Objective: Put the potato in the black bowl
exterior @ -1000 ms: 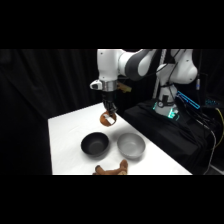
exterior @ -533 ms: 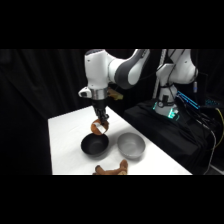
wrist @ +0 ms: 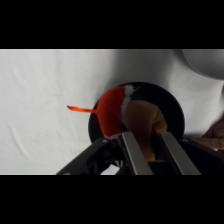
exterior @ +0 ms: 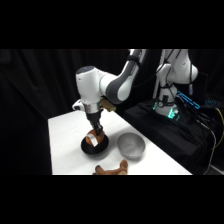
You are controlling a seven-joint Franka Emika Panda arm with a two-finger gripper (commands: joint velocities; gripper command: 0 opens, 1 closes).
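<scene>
The black bowl (exterior: 101, 148) stands near the table's front edge, and in the wrist view its rim (wrist: 174, 109) curves around the held object. My gripper (exterior: 93, 138) has come down over it and is shut on the potato (wrist: 143, 118), an orange-brown lump with a red side and a pale patch. The potato (exterior: 93, 139) hangs just above or inside the bowl; whether it touches the bottom I cannot tell. Both fingers (wrist: 132, 152) press against its sides.
A light grey bowl (exterior: 131, 146) sits right beside the black one and shows at the wrist view's corner (wrist: 205, 61). A brown plush toy (exterior: 112, 170) lies at the table's front edge. Electronics with green lights (exterior: 167, 111) stand behind the table.
The arm has swung left and down with the potato, from above the table's middle to directly over the black bowl, and now sits low in it.
</scene>
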